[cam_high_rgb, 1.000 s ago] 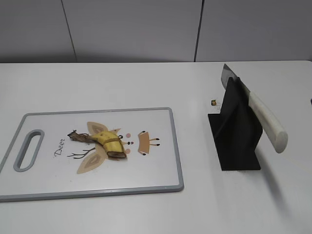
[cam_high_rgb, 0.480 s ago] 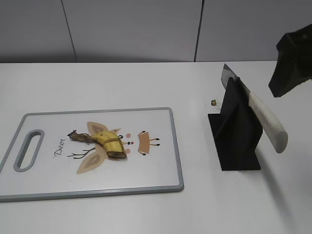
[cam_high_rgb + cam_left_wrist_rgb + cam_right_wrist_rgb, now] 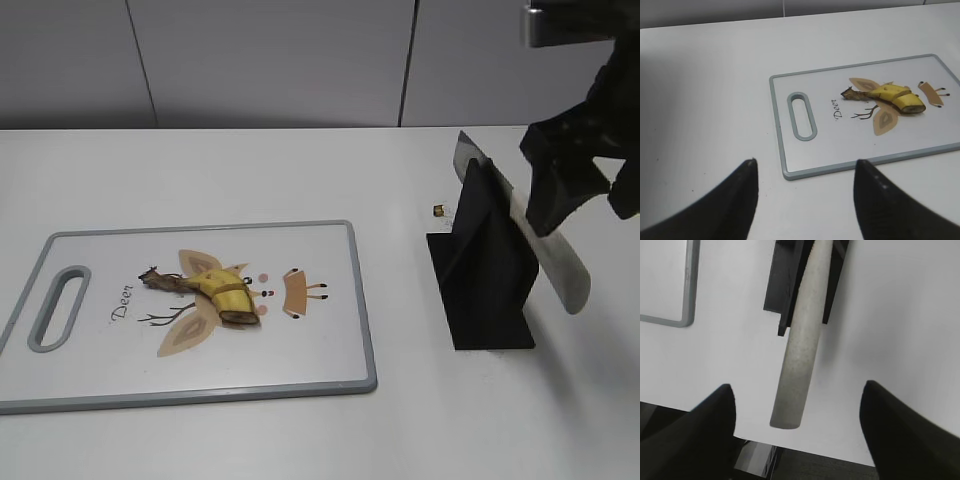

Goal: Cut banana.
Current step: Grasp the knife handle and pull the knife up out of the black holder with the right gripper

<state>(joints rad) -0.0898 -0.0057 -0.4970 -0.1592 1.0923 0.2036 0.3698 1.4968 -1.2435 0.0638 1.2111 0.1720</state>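
Your right gripper hangs spread wide over the knife handle, untouched in its black stand. The left gripper gapes too; the banana lies ahead-right on the cutting board.

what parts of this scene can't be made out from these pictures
- Knife blade: exterior view, mostly hidden inside the black holder; right wrist view shows only the handle.
- Small object behind the holder: exterior view, too small to identify.
- Left gripper: outside the exterior view; left wrist view cuts its fingers off at the bottom edge.
- Right gripper: dark and partly cropped in the exterior view.
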